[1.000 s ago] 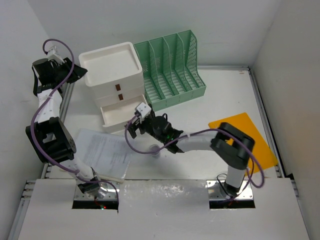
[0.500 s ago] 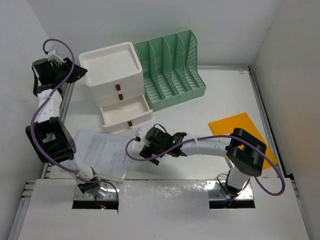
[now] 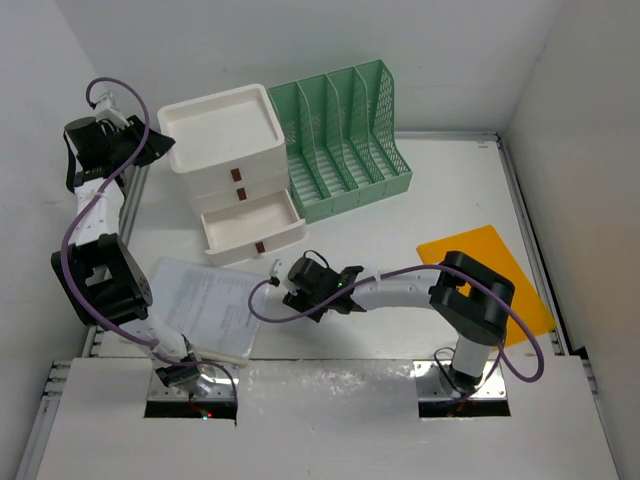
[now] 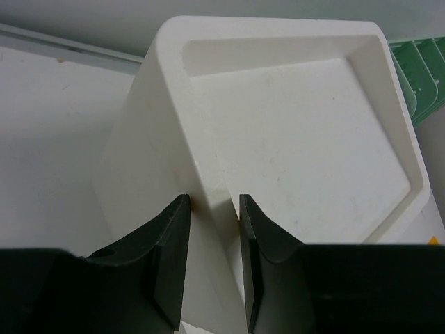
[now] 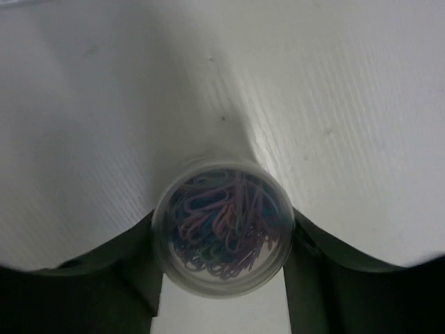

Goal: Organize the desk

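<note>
The counter (image 3: 450, 200) spans the whole overhead view and carries everything. A white drawer box (image 3: 222, 140) and a green file rack (image 3: 345, 140) are set along its far side. A sheaf of papers (image 3: 210, 305) is laid near the left arm's base, and an orange folder (image 3: 485, 245) lies to the right.

The left hand (image 4: 213, 223) is narrowed onto the rim of the drawer box at its top corner. The box is probably being steadied there, since its bottom drawer (image 3: 250, 225) is pulled out and could drag the box with it.

The right hand (image 5: 222, 240) is lowered to the counter just beside the papers. A clear round tub of coloured paper clips (image 5: 221, 219) is taken between its fingers (image 5: 139, 278), which are seen against both sides of the tub. How firmly it is gripped cannot be told. The tub is held upright, which suits loose clips, and the open drawer is the likely place for it.

A second ago the right hand was raised at the front of the open drawer with its jaws wide, and the tub stood alone on the counter. Since then the hand has been swung down and toward the near edge, and the jaws have been brought in around the tub. The left arm and the drawer are unchanged.
</note>
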Controlling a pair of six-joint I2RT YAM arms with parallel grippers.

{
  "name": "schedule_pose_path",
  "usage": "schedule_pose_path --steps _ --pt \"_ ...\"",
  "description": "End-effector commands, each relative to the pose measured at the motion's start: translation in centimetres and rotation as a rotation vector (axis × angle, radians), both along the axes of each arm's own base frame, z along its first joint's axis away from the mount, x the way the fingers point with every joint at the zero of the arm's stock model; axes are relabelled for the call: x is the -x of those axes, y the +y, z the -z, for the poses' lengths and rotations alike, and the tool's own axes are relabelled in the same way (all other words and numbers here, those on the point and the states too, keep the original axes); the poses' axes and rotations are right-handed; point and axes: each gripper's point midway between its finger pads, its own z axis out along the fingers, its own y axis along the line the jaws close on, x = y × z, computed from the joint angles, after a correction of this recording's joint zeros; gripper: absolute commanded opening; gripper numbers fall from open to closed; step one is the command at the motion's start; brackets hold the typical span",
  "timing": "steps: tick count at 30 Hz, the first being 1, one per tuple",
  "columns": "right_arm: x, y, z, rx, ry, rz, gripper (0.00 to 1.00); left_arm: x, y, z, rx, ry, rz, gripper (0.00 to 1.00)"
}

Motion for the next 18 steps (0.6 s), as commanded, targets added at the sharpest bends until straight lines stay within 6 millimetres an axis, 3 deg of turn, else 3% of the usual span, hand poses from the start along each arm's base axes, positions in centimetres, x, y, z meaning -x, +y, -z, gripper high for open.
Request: schedule_pose_path --steps 1,3,5,7,8,9,10,11,12,13,14,15,16,17,18 --pt "-0.4 2.9 -1.6 -0.079 -0.004 -0.052 0.37 2.4 -2.6 4.4 0.098 0.17 0.096 0.02" --pt "-0.6 3.0 -2.3 -0.089 -0.013 -0.052 0.04 2.4 -2.5 4.3 0.093 0.166 0.096 0.02" --pt "-0.8 3.3 -3.7 -0.105 -0.041 -0.072 0.0 2.4 -2.6 4.2 0.091 0.163 0.101 0.02" --pt "-0.1 4.8 -6.5 -0.193 -0.046 -0.151 0.0 2.4 -2.7 4.0 0.091 0.159 0.104 0.02" --pt "-0.6 5.9 -9.1 -0.269 -0.094 -0.174 0.0 2.3 -2.7 4.0 0.091 0.157 0.103 0.02" --pt "-0.9 6.5 -9.7 -0.298 -0.113 -0.176 0.0 2.3 -2.7 4.0 0.093 0.156 0.106 0.02" --pt "-1.3 7.2 -11.7 -0.35 -0.148 -0.174 0.0 2.3 -2.6 4.0 0.092 0.154 0.102 0.02" --pt "-2.5 7.8 -13.3 -0.388 -0.204 -0.144 0.0 2.3 -2.7 4.1 0.095 0.156 0.103 0.02" --pt "-5.9 8.0 -15.9 -0.415 -0.322 -0.016 0.0 2.3 -2.6 4.2 0.096 0.157 0.101 0.02" --pt "-7.9 7.8 -16.8 -0.419 -0.361 0.067 0.0 2.2 -2.6 4.2 0.098 0.159 0.1 0.02" --pt "-9.3 7.5 -16.6 -0.391 -0.351 0.132 0.0 2.2 -2.6 4.4 0.098 0.163 0.099 0.02" --pt "-12.7 8.5 -17.3 -0.411 -0.343 0.204 0.0 2.2 -2.5 4.4 0.094 0.165 0.093 0.02" --pt "-14.0 8.9 -17.1 -0.42 -0.304 0.243 0.0 2.3 -2.5 4.5 0.095 0.171 0.092 0.02" --pt "-16.5 9.3 -18.9 -0.448 -0.298 0.277 0.0 2.3 -2.5 4.5 0.093 0.17 0.091 0.02" --pt "-17.5 9.8 -18.2 -0.44 -0.274 0.286 0.0 2.3 -2.4 4.4 0.091 0.17 0.09 0.02"
